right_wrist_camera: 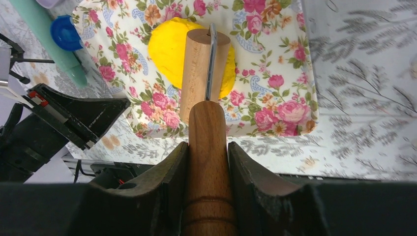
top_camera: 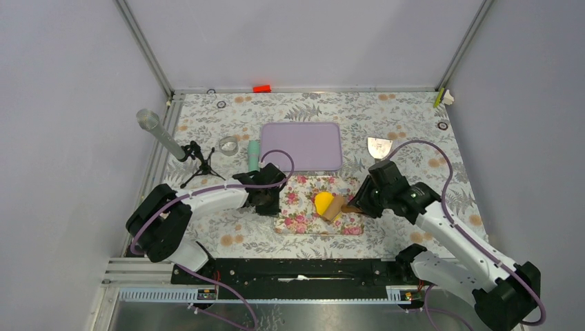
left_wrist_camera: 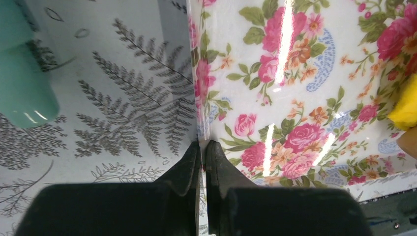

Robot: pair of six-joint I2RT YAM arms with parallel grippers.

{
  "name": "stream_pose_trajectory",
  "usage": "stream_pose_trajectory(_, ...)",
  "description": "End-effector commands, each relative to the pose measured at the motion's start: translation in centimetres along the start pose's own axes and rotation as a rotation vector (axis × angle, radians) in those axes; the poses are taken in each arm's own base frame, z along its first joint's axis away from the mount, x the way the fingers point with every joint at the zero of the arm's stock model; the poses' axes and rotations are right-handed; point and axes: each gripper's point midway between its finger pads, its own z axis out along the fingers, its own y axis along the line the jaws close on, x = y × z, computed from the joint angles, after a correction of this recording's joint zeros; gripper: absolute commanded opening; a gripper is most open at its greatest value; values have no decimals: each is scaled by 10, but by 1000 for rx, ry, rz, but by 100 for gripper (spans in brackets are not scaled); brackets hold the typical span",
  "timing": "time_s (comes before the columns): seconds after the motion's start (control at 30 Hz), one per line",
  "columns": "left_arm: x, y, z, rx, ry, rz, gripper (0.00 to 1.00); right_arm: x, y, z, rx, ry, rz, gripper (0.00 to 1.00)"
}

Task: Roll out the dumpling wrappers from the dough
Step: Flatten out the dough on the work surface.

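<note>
- Right hand [right_wrist_camera: 207, 146] clamps the handle of a wooden roller [right_wrist_camera: 196, 69], a finger pressed against each side.
- Left hand [left_wrist_camera: 203, 145] is pinched almost closed on the left edge of the floral board [left_wrist_camera: 305, 73].
- The dough [right_wrist_camera: 164, 49], a flattened yellow lump, lies on that board under the roller's barrel.
- Farther back on the worktop [top_camera: 414, 117] are a teal cylinder [top_camera: 253, 155] and a purple tray [top_camera: 301, 145].

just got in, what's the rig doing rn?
Rolling dough. The right gripper is shut on the handle of the wooden roller, whose barrel lies across the yellow dough on the floral mat. The left gripper pinches the mat's left edge, apparently to steady it. The dough is one rounded piece.
</note>
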Motion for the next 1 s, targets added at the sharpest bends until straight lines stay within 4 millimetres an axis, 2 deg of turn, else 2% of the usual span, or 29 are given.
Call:
stream_pose_trajectory(0.0, 40, 27, -5, -81, 141, 92, 0, 5, -61, -23, 255, -29, -10, 0)
stream_pose_trajectory(0.1, 42, 28, -9, -86, 147, 93, 0, 5, -50, -31, 207, -27, -6, 0)
stream_pose_trajectory(0.3, 33, 30, -10, -129, 128, 105, 0, -7, -12, -47, 109, -9, -98, 0)
stream_pose_trajectory(0.53, 20, 25, -13, -133, 98, 121, 0, -15, 4, -49, 111, 31, -243, 0)
stream_pose_trajectory(0.8, 18, 24, -14, -135, 94, 127, 0, -2, 37, -45, -37, 134, -313, 0)
stream_pose_trajectory(0.97, 18, 24, -13, -136, 98, 123, 0, 19, 80, -38, -235, 201, -288, 0)
